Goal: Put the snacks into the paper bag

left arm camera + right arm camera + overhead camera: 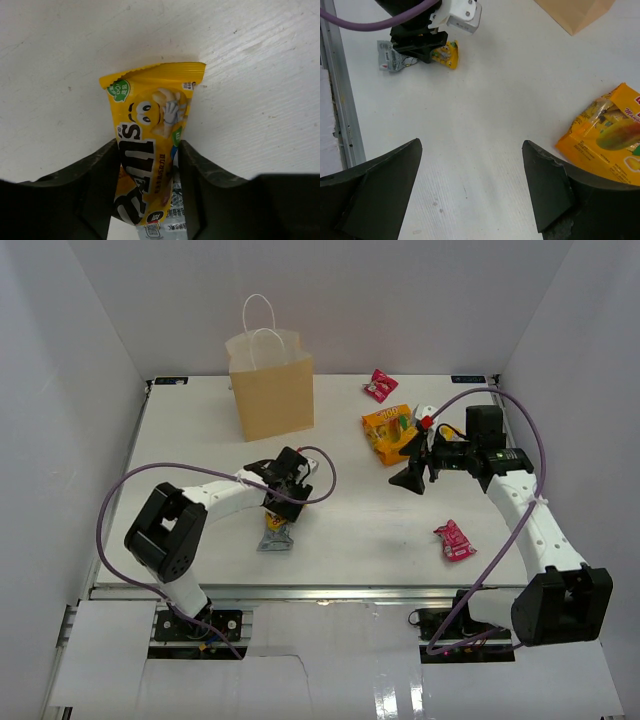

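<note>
The tan paper bag [271, 392] stands upright at the back left, white handles up; its corner shows in the right wrist view [575, 12]. My left gripper [284, 502] [148, 146] is closing on a yellow M&M's packet [152, 115] [447, 54], low over the table. A silver wrapper [274, 536] [175, 222] lies under the packet's near end. My right gripper [412, 476] [472, 150] is open and empty, just in front of the larger orange-yellow bag [388, 432] [605, 142]. Pink-red packets lie at the back right [380, 386] and front right [455, 540]. No dark brown bar shows.
White walls enclose the table on three sides. A metal rail [340, 100] runs along the table's front edge [320, 590]. Purple cables loop from both arms over the table [115, 500] [540, 455].
</note>
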`<state>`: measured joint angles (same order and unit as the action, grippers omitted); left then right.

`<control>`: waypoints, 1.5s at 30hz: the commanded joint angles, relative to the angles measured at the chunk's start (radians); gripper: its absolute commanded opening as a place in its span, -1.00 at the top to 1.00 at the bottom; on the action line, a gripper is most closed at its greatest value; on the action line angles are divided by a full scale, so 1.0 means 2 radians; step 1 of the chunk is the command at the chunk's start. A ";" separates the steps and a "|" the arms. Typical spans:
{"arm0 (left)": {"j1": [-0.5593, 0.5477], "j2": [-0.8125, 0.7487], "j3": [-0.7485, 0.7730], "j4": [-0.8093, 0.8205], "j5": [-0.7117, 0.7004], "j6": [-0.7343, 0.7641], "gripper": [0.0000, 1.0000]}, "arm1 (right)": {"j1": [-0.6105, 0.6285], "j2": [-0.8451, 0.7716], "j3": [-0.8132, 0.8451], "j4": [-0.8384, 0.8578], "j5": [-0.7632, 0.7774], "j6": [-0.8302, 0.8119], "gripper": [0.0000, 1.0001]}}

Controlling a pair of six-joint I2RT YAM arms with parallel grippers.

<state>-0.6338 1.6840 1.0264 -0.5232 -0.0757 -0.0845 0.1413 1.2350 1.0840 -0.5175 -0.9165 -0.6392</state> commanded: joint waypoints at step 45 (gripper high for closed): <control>0.270 0.180 0.591 0.187 0.098 -0.248 0.41 | -0.046 -0.133 -0.099 0.003 -0.017 0.014 -0.75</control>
<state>-0.0952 2.0930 2.1761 -0.1631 0.0589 -0.5678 0.0559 0.9878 0.9012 -0.5228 -0.9386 -0.6300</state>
